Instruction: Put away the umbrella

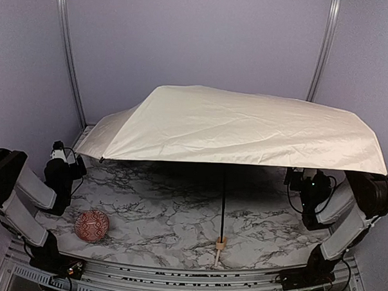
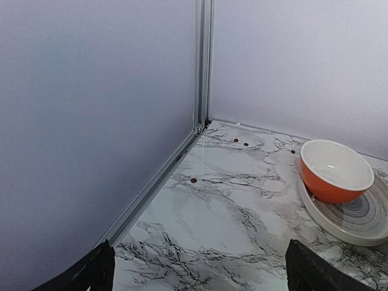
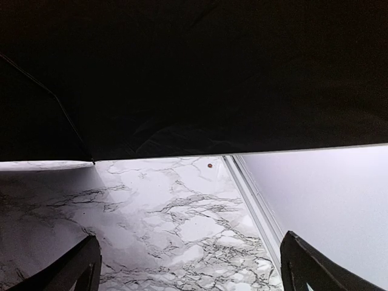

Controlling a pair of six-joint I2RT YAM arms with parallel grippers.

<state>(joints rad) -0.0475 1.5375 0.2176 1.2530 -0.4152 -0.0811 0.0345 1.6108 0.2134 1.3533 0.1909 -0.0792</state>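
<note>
Inside a booth of smooth pale lilac wall panels joined by slim aluminium posts, a glossy white marble-patterned table with dark grey veins fills the floor. Over most of it spreads the open compact umbrella. Its creased cream-beige fabric canopy is tilted, lowest at the left. A thin black shaft drops to a small pale tan handle, which rests on the table near the front edge.

In the left wrist view, a round grey-ringed plate carries a glossy orange bowl with a white inside. A red patterned bowl sits on the table at front left. The left pincer and right pincer both gape wide, gripping nothing.
</note>
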